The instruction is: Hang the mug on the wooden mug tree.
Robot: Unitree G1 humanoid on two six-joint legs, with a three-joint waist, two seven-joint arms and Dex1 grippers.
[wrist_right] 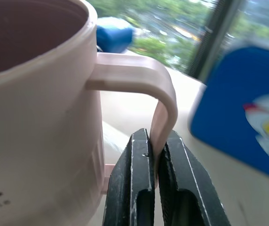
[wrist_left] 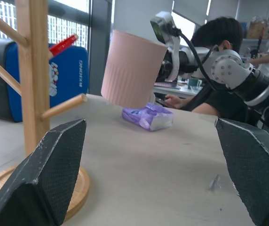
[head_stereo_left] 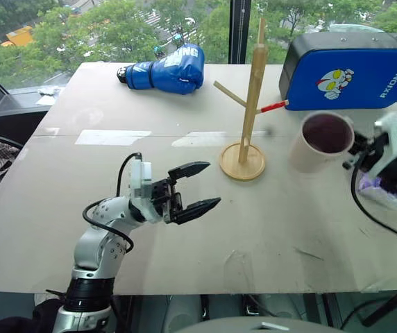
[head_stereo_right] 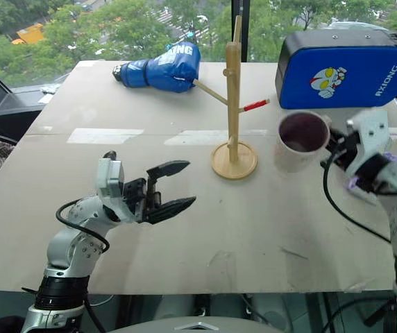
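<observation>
One mug (head_stereo_left: 321,142), one tree (head_stereo_left: 248,104), two tools. The right tool (wrist_right: 157,162) is clamped narrow on the mug's loop handle (wrist_right: 165,106), one finger on each side of the loop, and holds the mug clear of the surface (head_stereo_left: 184,229), mouth tilted toward the camera, dark interior showing. The mug hangs at 3 o'clock of the tree, apart from it. The left tool (head_stereo_left: 198,187) stands wide and holds nothing, above the surface at 8 o'clock of the tree's disc base (head_stereo_left: 242,163).

Also on the surface: one blue boxing glove (head_stereo_left: 167,69) near the far edge, at 10 o'clock of the tree; one blue pad (head_stereo_left: 351,69) at the far right edge, at 2 o'clock; one purple packet (wrist_left: 148,117) near the right edge.

Open room: the near half of the surface is bare, as is the strip between tree and mug.

The left wrist view adds the mug's ribbed side and a seated person (wrist_left: 219,70) beyond the surface. The right wrist view adds the grip on the handle and small dark lettering low on the mug.
</observation>
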